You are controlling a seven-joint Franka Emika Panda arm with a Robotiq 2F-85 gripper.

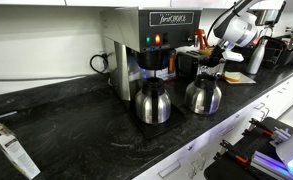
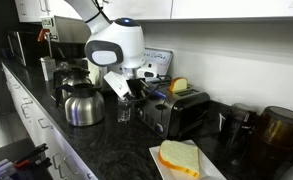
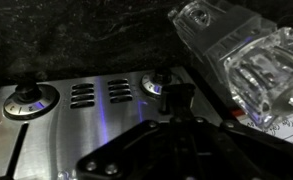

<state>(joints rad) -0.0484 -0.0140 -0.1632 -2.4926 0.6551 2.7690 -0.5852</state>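
Note:
In the wrist view a brushed-metal toaster panel (image 3: 96,125) carries two round knobs and two sets of vent slots. My gripper (image 3: 167,97) is shut, its dark fingertips pressed together at the right knob (image 3: 156,84); I cannot tell whether they touch it. The left knob (image 3: 30,98) stands free. In an exterior view the gripper (image 2: 138,92) hangs at the left end of the black and silver toaster (image 2: 178,112). In an exterior view the white arm (image 1: 232,28) reaches down behind the carafes, its gripper (image 1: 212,58) partly hidden.
A clear glass (image 3: 241,55) stands close to the gripper. A coffee maker (image 1: 151,45) and two steel carafes (image 1: 153,102) (image 1: 203,95) stand on the dark counter. A plate (image 2: 212,173) holds bread (image 2: 179,157) beside a brown canister (image 2: 277,130).

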